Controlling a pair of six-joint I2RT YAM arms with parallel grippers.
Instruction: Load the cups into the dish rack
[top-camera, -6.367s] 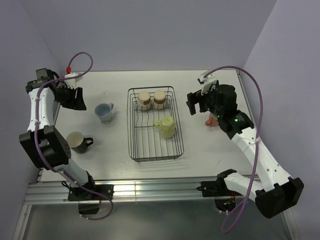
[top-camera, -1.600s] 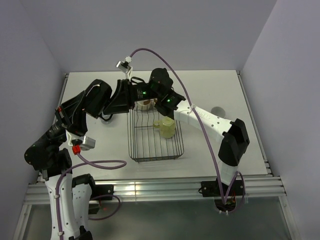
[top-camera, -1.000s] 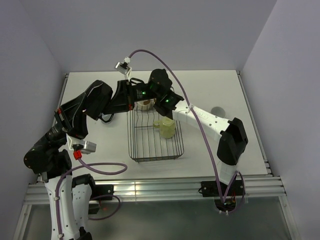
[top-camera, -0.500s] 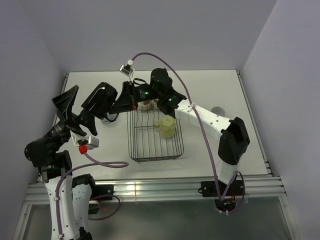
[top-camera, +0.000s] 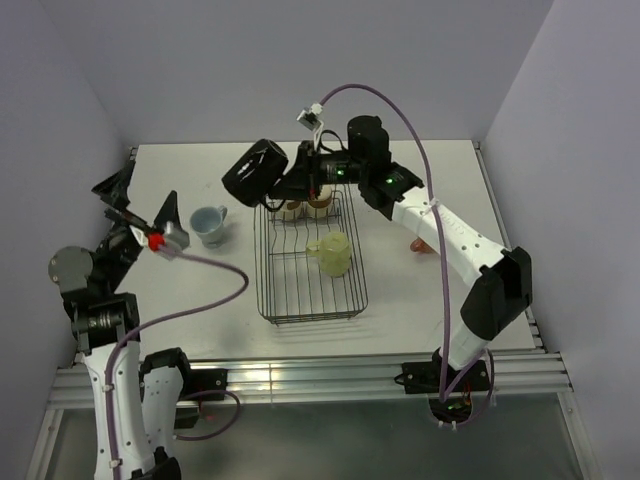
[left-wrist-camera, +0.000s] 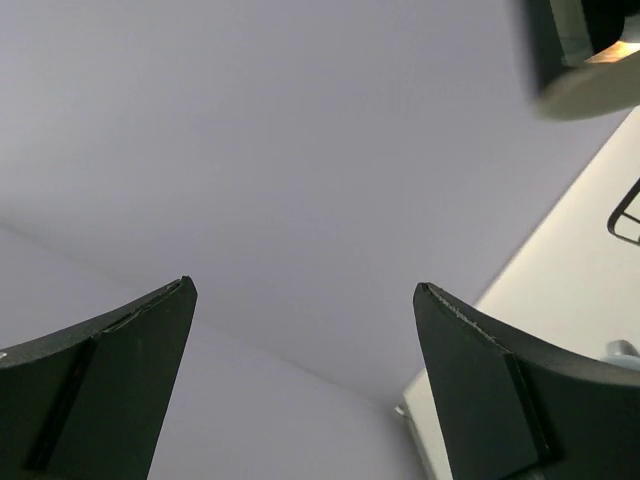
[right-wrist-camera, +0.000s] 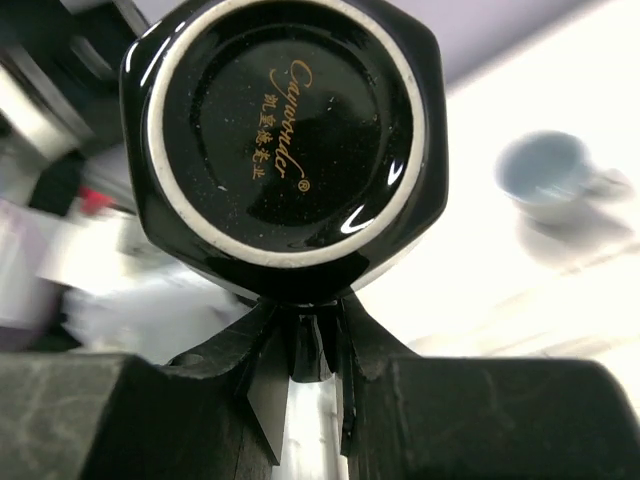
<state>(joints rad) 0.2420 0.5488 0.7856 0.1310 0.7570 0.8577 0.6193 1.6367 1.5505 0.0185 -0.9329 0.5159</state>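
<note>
In plain view, as it was half a second ago, when both arms crowded around it: black cup (top-camera: 258, 172), tipped on its side in the air above the far left corner of the dish rack (top-camera: 262, 262). Gripped by its handle in the clenched right pincer (top-camera: 300, 175), base turned toward the wrist camera, gold lettering legible on it. Inside the rack: two tan tumblers (top-camera: 290, 208) side by side at the far end, pale yellow mug (top-camera: 331, 254) nearer the middle. Standing on the tabletop (top-camera: 420, 300): blue-grey cup (top-camera: 208, 224) left of the rack, salmon-pink mug (top-camera: 420, 243) right of it, partly hidden behind the right arm. Withdrawn far to the left and raised: left pincer (top-camera: 140, 197), fingers (left-wrist-camera: 100, 370) spread wide, nothing between them, aimed at the wall.
</note>
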